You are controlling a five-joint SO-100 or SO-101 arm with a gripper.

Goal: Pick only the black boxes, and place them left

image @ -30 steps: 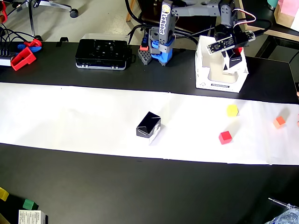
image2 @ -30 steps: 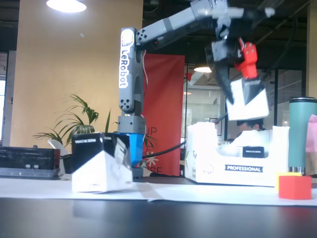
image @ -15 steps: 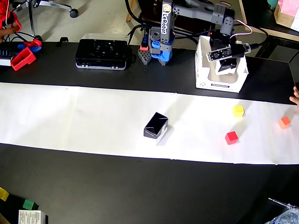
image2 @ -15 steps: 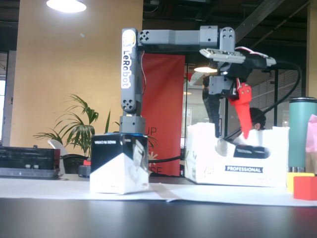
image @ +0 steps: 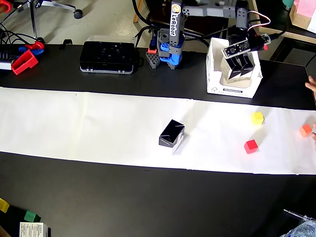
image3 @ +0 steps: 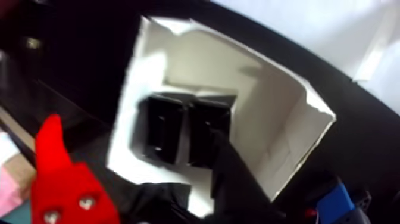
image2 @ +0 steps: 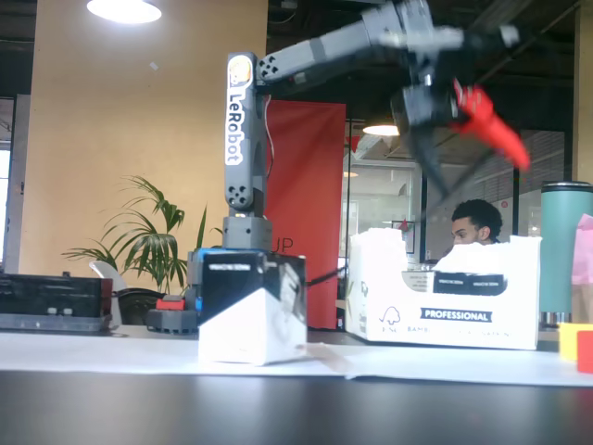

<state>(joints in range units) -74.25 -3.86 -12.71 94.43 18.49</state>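
1. The hand (image: pixel 240 59) is seen above the open white bin (image: pixel 216 79) at the back right of the desk (image: pixel 148 202) in the overhead view; its fingers are spread apart, with nothing held between them.
2. In the wrist view, two black boxes (image3: pixel 184 130) are shown side by side inside the bin (image3: pixel 286 119), with the red finger (image3: pixel 62 179) off to the lower left, outside the bin.
3. A third black box (image: pixel 172 134) lies alone on the white paper strip (image: pixel 74 123), near its middle and well apart from the bin.
4. In the fixed view, this box (image2: pixel 250 311) stands left of the bin (image2: pixel 445 306), with the blurred hand (image2: pixel 463 125) raised above the bin.
5. A yellow cube (image: pixel 257 118), a red cube (image: pixel 251 146) and an orange cube (image: pixel 306 130) are spread over the right part of the paper.
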